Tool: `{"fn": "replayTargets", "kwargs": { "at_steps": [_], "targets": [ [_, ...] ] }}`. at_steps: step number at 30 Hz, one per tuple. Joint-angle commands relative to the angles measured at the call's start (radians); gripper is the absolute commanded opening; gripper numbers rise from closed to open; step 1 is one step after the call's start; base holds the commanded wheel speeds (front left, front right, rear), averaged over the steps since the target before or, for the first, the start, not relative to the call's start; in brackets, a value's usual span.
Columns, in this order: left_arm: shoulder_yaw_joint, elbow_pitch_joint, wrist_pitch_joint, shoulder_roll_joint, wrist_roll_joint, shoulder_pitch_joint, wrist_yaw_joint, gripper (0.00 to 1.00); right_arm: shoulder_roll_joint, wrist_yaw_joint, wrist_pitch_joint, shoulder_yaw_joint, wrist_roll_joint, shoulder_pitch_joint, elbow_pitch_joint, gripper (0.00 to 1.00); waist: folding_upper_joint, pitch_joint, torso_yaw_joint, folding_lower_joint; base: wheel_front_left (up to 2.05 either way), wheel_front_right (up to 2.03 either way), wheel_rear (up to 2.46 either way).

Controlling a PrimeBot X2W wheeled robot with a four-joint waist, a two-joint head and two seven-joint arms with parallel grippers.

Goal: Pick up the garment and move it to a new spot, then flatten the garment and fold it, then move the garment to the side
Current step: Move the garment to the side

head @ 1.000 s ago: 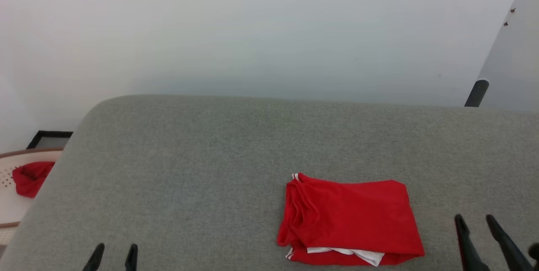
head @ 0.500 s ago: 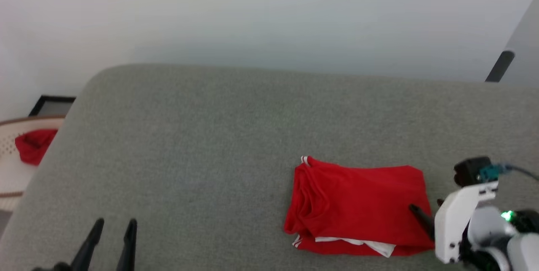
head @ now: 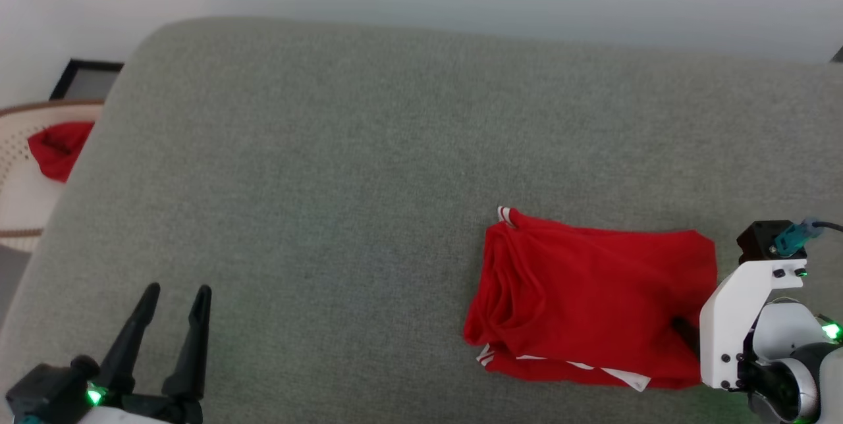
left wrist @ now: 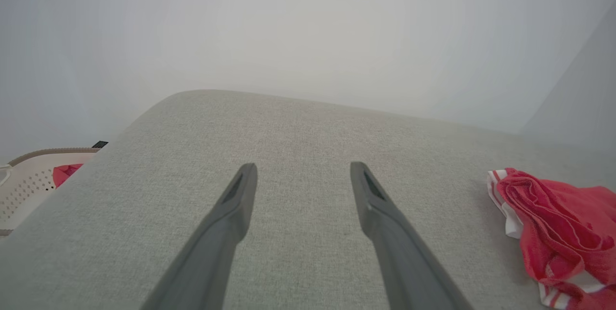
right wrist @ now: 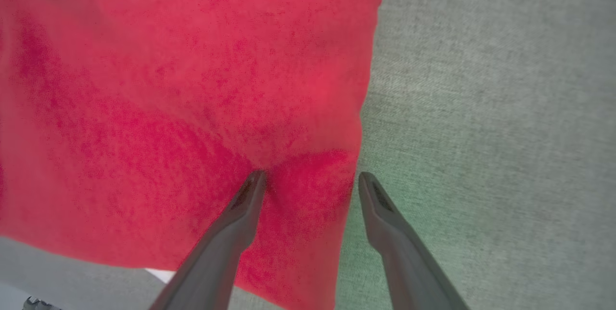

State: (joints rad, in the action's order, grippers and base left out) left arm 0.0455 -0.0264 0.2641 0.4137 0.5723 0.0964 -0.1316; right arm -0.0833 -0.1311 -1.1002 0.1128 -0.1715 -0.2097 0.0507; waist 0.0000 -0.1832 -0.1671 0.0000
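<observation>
The garment [head: 593, 299] lies folded in a rough rectangle on the grey padded surface [head: 329, 180], plain red side up, with white and striped trim peeking out at its near and left edges. My right gripper [right wrist: 312, 175] points down at its right edge and stands open. One finger presses the red cloth [right wrist: 168, 108] and the other is over bare grey fabric just beside the edge. The white wrist of my right arm [head: 731, 318] hides most of those fingers in the head view. My left gripper [head: 178, 290] is open at the lower left, far from the garment [left wrist: 563, 233], with nothing between its fingers [left wrist: 240, 204].
A white perforated basket [head: 20, 207] stands off the surface's left edge with a small plain red cloth [head: 56, 147] in it. A black-framed object [head: 85, 78] lies on the floor behind it. A pale wall runs along the far side.
The head camera has tilted down, shifting the whole picture. My right arm has swung in from the lower right, and its open fingers now point down at the garment's right edge.
</observation>
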Motion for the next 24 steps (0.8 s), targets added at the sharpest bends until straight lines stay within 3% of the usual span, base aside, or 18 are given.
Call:
{"fn": "replayTargets", "kwargs": {
  "at_steps": [1,4,5,7,8,15,24],
  "targets": [
    [0.004,-0.001,-0.001,0.006,0.01,-0.019,0.002,1.0,0.01,0.001,0.002,0.002,0.012,0.015,-0.003,1.0,0.0,-0.051,-0.014,0.0,0.0,0.0,0.0],
    [0.015,0.001,-0.001,0.018,0.02,-0.04,0.002,1.0,0.023,0.001,0.022,0.01,0.036,0.011,-0.017,1.0,0.0,-0.072,-0.014,0.0,0.0,0.0,0.0],
    [0.017,0.002,-0.001,0.022,0.023,-0.045,0.002,1.0,0.027,0.001,0.029,0.009,0.039,0.011,-0.024,0.78,0.0,-0.078,-0.012,0.0,0.0,0.0,0.0],
    [0.021,0.005,-0.001,0.028,0.028,-0.054,0.002,1.0,0.032,0.001,0.054,0.005,0.041,0.01,-0.036,0.15,0.0,-0.084,-0.009,0.0,0.0,0.0,0.0],
    [0.022,0.007,-0.001,0.031,0.028,-0.057,0.002,1.0,0.033,0.001,0.066,0.003,0.038,0.008,-0.043,0.0,0.0,-0.086,-0.006,0.0,0.0,0.0,0.0],
    [0.021,-0.002,-0.001,0.047,0.016,-0.055,0.002,1.0,0.03,0.001,0.199,0.015,-0.037,0.004,-0.038,0.0,0.0,-0.075,0.041,0.0,0.0,0.0,0.0],
    [0.019,-0.089,-0.001,0.102,0.002,-0.042,0.002,1.0,0.033,0.001,0.347,0.098,-0.1,0.046,0.054,0.0,0.0,-0.094,0.188,0.0,0.0,0.0,0.0]
  ]
}}
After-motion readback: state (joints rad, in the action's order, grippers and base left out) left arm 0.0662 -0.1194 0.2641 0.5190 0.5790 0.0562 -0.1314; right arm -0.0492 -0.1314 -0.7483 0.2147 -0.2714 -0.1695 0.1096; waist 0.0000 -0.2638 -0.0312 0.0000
